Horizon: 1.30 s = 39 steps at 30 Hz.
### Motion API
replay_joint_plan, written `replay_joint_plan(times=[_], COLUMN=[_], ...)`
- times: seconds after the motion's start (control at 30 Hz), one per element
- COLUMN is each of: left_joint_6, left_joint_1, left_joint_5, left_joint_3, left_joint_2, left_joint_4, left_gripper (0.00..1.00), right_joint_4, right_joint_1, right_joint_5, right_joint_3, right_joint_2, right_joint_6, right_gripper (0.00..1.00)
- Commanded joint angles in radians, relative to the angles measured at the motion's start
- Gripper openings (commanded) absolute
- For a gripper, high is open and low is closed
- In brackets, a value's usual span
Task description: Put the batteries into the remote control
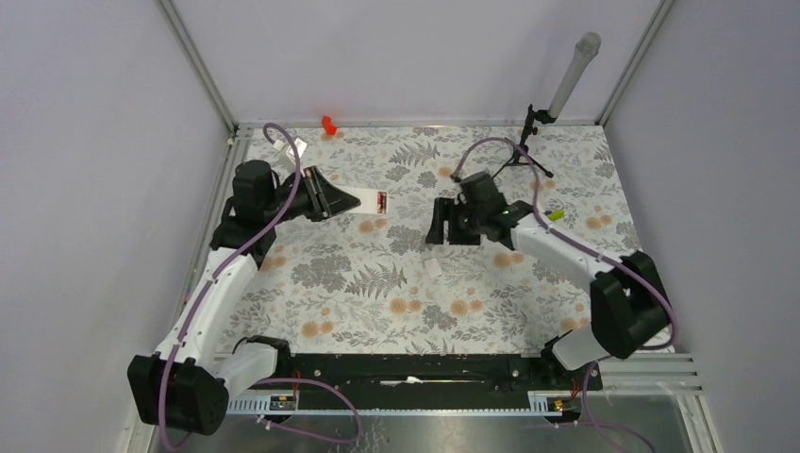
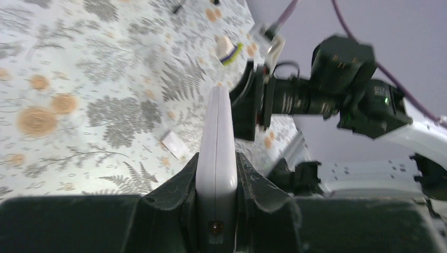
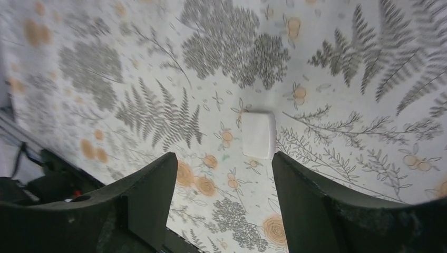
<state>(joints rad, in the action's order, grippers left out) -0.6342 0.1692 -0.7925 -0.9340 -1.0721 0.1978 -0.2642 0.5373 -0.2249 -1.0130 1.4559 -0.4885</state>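
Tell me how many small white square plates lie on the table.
1. The white plate lies flat on the table, near its middle, close to the open right gripper. Another could be hidden under the arms.

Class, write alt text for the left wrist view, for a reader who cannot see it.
The left gripper clamps the white remote control, seen edge-on, pointing out over a floral tablecloth. Beyond it hangs the right arm; a small white plate lies on the cloth.
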Motion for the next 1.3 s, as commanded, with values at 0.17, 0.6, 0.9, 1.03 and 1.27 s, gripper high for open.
replay_joint_plan(times=[0.17,0.6,0.9,1.03,1.27], left_joint_6=[0.055,0.047,0.044,0.046,0.051], left_joint_1=[-0.024,-0.032,-0.036,-0.037,-0.040], left_joint_5=[0.183,0.184,0.177,0.178,0.181], left_joint_3=[0.016,0.044,0.044,0.043,0.038], left_joint_2=[0.098,0.139,0.147,0.148,0.146], left_joint_4=[0.055,0.052,0.050,0.050,0.056], left_gripper=[0.00,0.00,0.00,0.00,0.00], right_joint_4=[-0.134,-0.279,-0.294,-0.284,-0.223], right_joint_1=[0.111,0.120,0.171,0.183,0.202], right_joint_5=[0.136,0.425,0.335,0.236,0.093], right_joint_3=[-0.073,-0.158,-0.160,-0.173,-0.182], right_joint_2=[0.191,0.328,0.378,0.398,0.400], right_joint_6=[0.075,-0.036,0.018,0.014,-0.011], right_gripper=[0.67,0.27,0.20,0.17,0.17])
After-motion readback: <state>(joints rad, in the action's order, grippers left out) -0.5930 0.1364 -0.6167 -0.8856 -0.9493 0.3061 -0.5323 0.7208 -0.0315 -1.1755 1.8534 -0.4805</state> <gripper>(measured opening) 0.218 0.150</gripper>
